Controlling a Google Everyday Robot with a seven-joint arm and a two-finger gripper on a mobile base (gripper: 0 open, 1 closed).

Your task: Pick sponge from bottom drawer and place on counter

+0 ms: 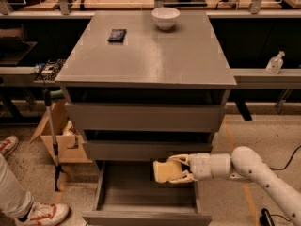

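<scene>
You have the gripper (178, 170) pinching the sponge (162, 172) by one edge above the bottom drawer (146, 216); judged light, soft, compressible, best held mid-body.

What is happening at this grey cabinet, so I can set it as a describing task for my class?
A robot arm reaches in from the right. Its end effector is closed on a pale yellow sponge, held just above the open bottom drawer. The sponge is not yet on the counter, where a white bowl and a small dark object sit.
</scene>
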